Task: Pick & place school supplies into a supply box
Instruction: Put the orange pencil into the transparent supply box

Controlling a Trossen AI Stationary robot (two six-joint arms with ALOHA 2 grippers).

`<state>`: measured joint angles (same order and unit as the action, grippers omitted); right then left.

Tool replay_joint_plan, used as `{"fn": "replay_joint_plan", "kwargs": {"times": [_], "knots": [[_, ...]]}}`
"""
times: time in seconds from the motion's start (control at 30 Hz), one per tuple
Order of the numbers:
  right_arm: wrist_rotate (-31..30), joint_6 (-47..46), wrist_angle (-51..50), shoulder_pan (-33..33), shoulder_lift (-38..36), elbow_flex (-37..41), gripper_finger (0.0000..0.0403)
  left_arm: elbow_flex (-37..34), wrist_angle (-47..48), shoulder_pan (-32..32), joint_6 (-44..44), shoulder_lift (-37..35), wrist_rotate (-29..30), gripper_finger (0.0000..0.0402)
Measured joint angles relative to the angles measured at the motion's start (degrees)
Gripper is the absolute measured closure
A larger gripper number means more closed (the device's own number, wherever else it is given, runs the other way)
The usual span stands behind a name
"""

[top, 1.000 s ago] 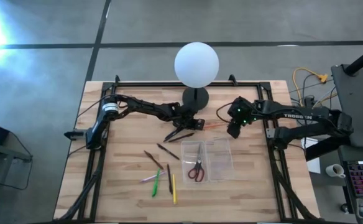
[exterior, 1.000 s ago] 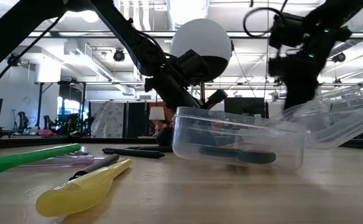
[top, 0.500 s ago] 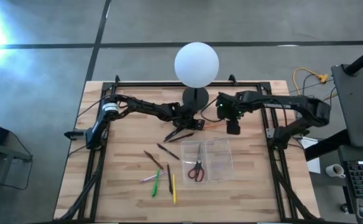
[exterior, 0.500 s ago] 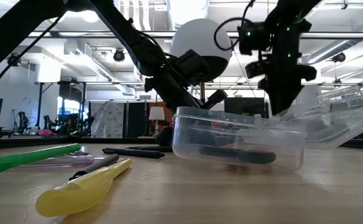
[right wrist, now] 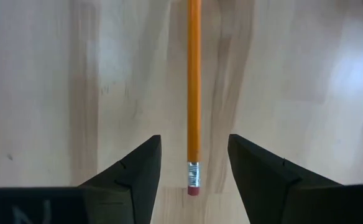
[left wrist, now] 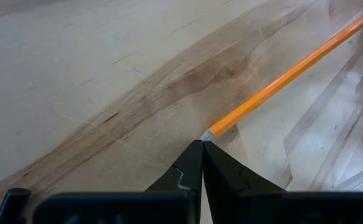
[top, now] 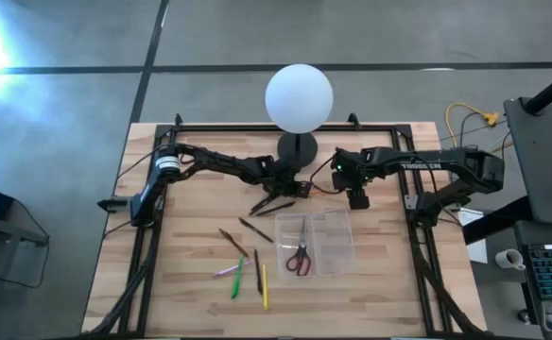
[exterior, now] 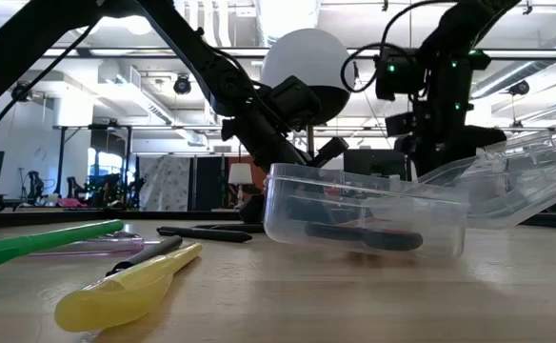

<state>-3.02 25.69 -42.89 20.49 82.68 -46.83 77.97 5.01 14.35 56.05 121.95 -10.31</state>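
An orange pencil (top: 327,190) lies flat on the wooden table between my two grippers. My left gripper (top: 300,189) is shut, with its fingertips (left wrist: 201,144) at the pencil's sharpened end (left wrist: 207,133). My right gripper (top: 356,196) is open. Its fingers stand on either side of the pencil's eraser end (right wrist: 194,180) without touching it. The clear supply box (top: 298,246) stands open nearer the front, with red-handled scissors (top: 299,253) inside. Dark, green, yellow and pale pens (top: 243,269) lie left of the box. My left gripper's shut fingertips (left wrist: 201,149) stand right at the pencil's sharpened end (left wrist: 210,131), coming down at a slant. I cannot tell whether they touch it. The pencil lies flat on the table.
A white globe lamp (top: 299,97) on a black stand (top: 296,147) is at the far edge behind the grippers. Two dark pens (top: 272,205) lie just in front of my left gripper. The box's open lid (top: 336,242) lies right of the box.
My right arm has swung round. Its gripper has gone a little toward the table's left and down, and now sits low over the pencil's eraser end. The pencil, the box and my left gripper have stayed put.
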Motion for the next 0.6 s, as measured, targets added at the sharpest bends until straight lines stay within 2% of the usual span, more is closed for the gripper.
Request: {"fn": "replay_joint_plan", "kwargs": {"times": [0.23, 0.6], "knots": [[-0.1, 0.0, 2.2, 0.0, 1.2, 1.2, 0.0246, -0.1, -0.1, 0.0, 0.0, 0.0, 0.0, 0.0402], [-0.1, -0.2, 2.9, 0.0, 3.8, 1.5, 0.0311, -0.4, -0.4, 0.0, 0.2, 0.0, 0.0, 0.0402]]}}
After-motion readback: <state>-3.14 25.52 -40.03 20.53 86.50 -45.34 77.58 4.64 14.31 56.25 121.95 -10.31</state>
